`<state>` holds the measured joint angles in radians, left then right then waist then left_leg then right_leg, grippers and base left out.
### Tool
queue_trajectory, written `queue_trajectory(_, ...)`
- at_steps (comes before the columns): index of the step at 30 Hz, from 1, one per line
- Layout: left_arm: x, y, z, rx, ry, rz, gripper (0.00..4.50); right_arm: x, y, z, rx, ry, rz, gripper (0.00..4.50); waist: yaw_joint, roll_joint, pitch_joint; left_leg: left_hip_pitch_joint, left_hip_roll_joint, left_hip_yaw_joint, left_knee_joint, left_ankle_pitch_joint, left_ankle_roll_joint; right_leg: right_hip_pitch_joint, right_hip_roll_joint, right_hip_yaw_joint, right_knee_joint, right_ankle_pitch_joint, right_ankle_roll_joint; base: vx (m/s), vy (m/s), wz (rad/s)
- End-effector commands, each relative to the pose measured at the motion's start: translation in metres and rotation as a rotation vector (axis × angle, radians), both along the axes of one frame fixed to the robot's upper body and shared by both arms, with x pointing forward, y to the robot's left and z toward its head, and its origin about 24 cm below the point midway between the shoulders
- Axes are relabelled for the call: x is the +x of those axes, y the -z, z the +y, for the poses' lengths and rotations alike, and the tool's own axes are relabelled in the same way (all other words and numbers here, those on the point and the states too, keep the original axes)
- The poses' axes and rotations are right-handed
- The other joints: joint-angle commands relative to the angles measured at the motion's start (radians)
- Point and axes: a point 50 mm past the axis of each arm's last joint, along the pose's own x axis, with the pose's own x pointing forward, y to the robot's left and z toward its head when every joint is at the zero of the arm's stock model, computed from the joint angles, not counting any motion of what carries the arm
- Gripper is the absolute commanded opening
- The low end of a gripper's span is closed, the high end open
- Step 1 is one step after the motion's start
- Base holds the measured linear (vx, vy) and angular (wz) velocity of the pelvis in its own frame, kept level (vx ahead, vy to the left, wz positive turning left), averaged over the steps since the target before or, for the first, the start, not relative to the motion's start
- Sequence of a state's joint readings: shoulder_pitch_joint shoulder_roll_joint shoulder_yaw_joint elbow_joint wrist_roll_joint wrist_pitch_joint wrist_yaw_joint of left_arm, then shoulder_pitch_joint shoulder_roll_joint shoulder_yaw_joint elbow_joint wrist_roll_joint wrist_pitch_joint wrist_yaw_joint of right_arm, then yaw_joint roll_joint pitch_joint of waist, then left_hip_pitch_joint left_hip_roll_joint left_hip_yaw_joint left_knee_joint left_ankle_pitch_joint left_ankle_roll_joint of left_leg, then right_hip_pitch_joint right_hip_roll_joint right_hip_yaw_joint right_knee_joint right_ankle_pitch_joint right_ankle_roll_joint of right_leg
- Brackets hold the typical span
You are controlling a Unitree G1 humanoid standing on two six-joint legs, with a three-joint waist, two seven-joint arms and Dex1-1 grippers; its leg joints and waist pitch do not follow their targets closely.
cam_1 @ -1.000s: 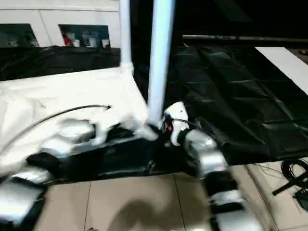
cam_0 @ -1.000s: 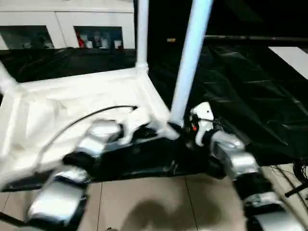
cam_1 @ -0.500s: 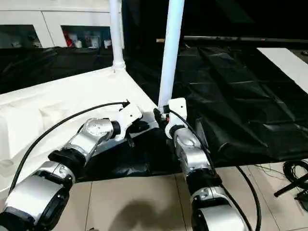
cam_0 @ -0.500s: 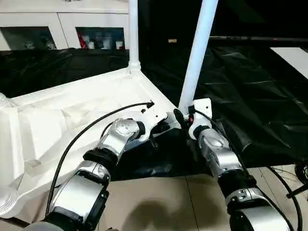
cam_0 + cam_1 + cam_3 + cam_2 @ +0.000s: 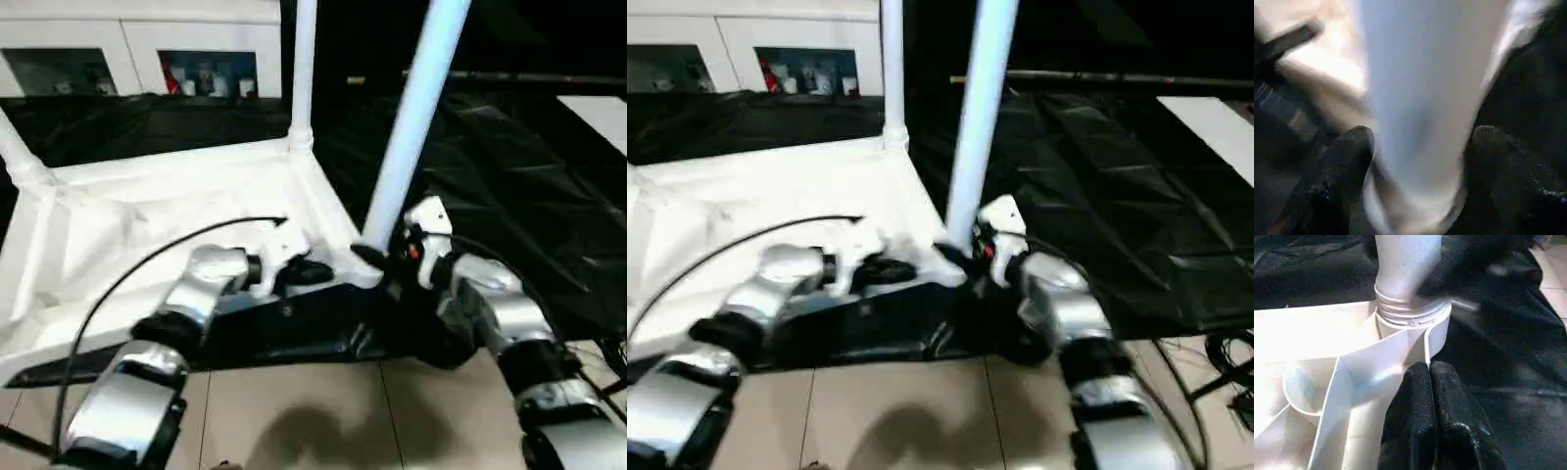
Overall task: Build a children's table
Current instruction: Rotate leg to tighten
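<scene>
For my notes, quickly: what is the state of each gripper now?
Left gripper: shut, fingertips against the table top's corner socket, pinching the thin rim beside it.
Right gripper: fingers either side of the near leg; grip cannot be told.

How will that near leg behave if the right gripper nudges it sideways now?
The near leg is a long smooth tube rising from the corner socket, so it would probably sway at the top. The tabletop looks like light plastic and may slide on the black cover.

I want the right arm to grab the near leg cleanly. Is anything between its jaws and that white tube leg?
Nothing visible. The right gripper has its jaws spread on either side of the white tapered tube leg, just above its corner socket.
</scene>
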<state>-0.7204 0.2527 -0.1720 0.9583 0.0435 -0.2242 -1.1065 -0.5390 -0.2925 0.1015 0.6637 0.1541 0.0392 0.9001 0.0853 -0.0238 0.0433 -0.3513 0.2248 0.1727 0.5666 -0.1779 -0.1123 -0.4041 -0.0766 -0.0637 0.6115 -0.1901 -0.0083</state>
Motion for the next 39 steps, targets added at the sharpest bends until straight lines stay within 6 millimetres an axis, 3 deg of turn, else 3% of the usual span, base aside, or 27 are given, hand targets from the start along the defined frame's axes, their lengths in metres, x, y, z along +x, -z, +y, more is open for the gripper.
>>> queue_trajectory(1, -0.004, 0.006, 0.007, 0.017, 0.019, 0.033, 0.00, -0.003, -0.003, 0.003, -0.016, -0.082, 0.004, 3.55, 0.002, -0.010, -0.060, -0.005, 0.004, 0.013, -0.050, -0.152, 0.085, 0.063, -0.052, 0.038, -0.063, -0.094, -0.236, 0.000, 0.000, 0.00)
queue_trajectory(2, -0.004, 0.005, 0.008, 0.016, 0.018, 0.033, 0.00, -0.003, -0.003, 0.003, -0.016, -0.093, 0.009, 3.55, 0.003, -0.015, -0.060, -0.004, 0.004, 0.014, -0.050, -0.153, 0.084, 0.062, -0.052, 0.038, -0.064, -0.104, -0.234, 0.000, 0.000, 0.00)
queue_trajectory(3, -0.004, 0.005, 0.009, 0.015, 0.018, 0.033, 0.00, -0.004, -0.003, 0.004, -0.015, -0.100, 0.013, 3.55, 0.004, -0.011, -0.059, -0.003, 0.006, 0.013, -0.051, -0.155, 0.081, 0.060, -0.053, 0.039, -0.064, -0.117, -0.232, 0.000, 0.000, 0.00)
queue_trajectory(12, -0.004, 0.004, 0.009, 0.006, 0.025, 0.037, 0.00, 0.000, -0.002, 0.012, -0.030, -0.091, -0.018, 3.55, 0.002, -0.014, -0.060, -0.002, 0.005, 0.013, -0.051, -0.134, 0.073, 0.060, -0.053, 0.041, -0.059, -0.075, -0.241, 0.000, 0.000, 0.00)
queue_trajectory(21, -0.005, 0.004, 0.008, 0.007, 0.030, 0.040, 0.00, -0.003, 0.005, 0.012, -0.053, -0.082, -0.007, 2.82, 0.002, -0.013, -0.060, -0.001, 0.005, 0.013, -0.050, -0.130, 0.076, 0.061, -0.052, 0.041, -0.057, -0.058, -0.246, 0.000, 0.000, 0.00)
queue_trajectory(32, -0.005, 0.006, 0.007, 0.014, 0.025, 0.040, 0.00, -0.003, 0.009, 0.013, -0.026, -0.044, -0.011, 2.65, 0.003, -0.014, -0.061, -0.002, 0.005, 0.013, -0.049, -0.128, 0.077, 0.062, -0.053, 0.041, -0.056, -0.058, -0.247, 0.000, 0.000, 0.00)
queue_trajectory(35, -0.002, 0.010, -0.002, 0.044, -0.026, 0.022, 0.00, 0.001, 0.016, 0.014, -0.011, 0.111, 0.002, 2.65, -0.002, -0.014, -0.058, 0.000, 0.006, 0.012, -0.052, -0.148, 0.066, 0.057, -0.054, 0.042, -0.061, -0.098, -0.238, 0.000, 0.000, 0.00)
queue_trajectory(37, -0.001, 0.011, -0.006, 0.051, -0.045, 0.019, 0.00, 0.002, 0.020, 0.015, -0.019, 0.169, 0.006, 2.65, -0.006, -0.014, -0.054, 0.002, 0.005, 0.011, -0.056, -0.181, 0.046, 0.054, -0.056, 0.042, -0.069, -0.170, -0.222, 0.000, 0.000, 0.00)
queue_trajectory(39, 0.002, 0.011, -0.024, 0.035, -0.092, 0.006, 0.00, 0.004, 0.028, 0.018, -0.018, 0.325, 0.023, 2.65, -0.008, -0.010, -0.052, 0.008, 0.006, 0.010, -0.059, -0.217, 0.024, 0.049, -0.057, 0.044, -0.079, -0.254, -0.198, 0.000, 0.000, 0.00)
